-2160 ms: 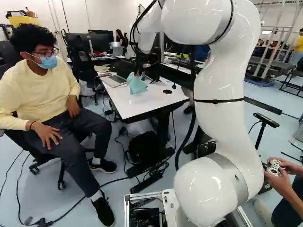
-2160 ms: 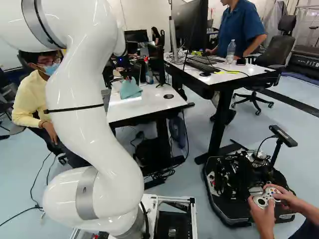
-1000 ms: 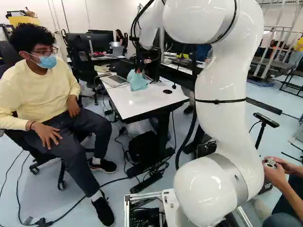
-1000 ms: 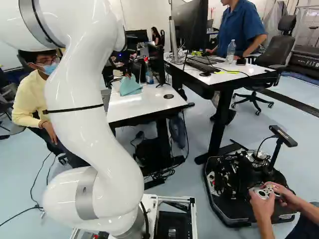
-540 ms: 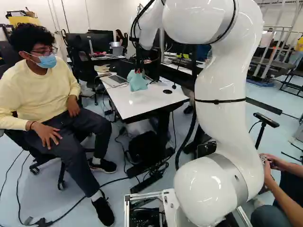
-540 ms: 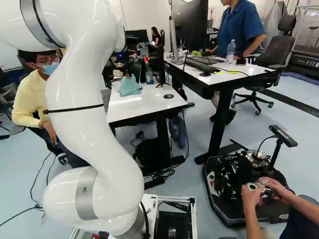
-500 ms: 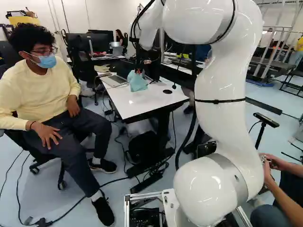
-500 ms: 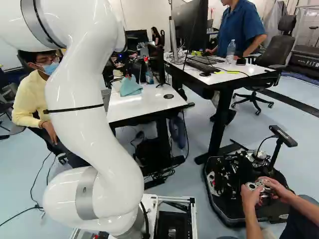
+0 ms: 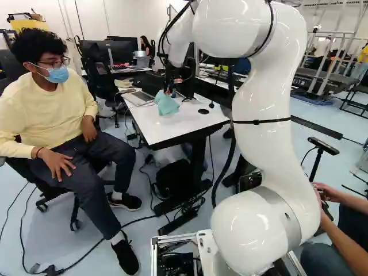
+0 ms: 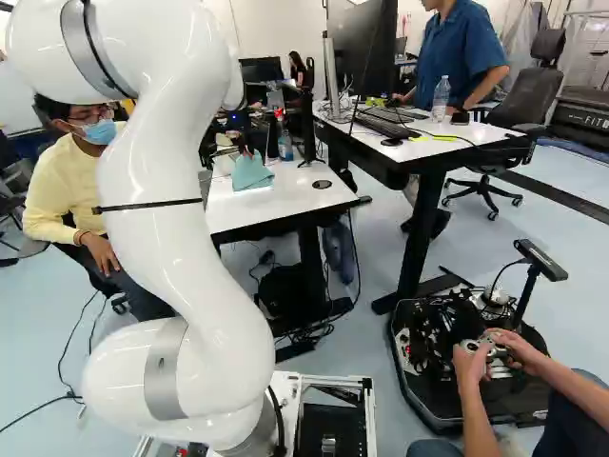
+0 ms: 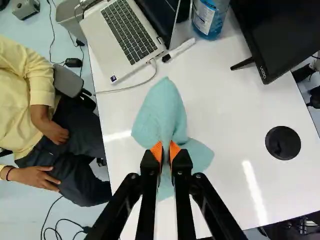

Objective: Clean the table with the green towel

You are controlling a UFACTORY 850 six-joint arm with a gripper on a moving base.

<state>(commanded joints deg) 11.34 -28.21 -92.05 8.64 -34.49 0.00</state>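
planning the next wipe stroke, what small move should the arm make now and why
Probably slide the pale green cloth towel toward the round black disc on the white table: the jaws are shut on the towel, which seems to touch the surface, and the table stretches that way, away from the open silver laptop.

Open bench (image 11: 227, 115) beside the green towel (image 11: 162, 110)
Room between towel and round black grommet (image 11: 283, 143); ahead, laptop (image 11: 102, 37), white cable (image 11: 135, 85), bottle (image 11: 207, 20) and monitor (image 11: 285, 32) bar the way.
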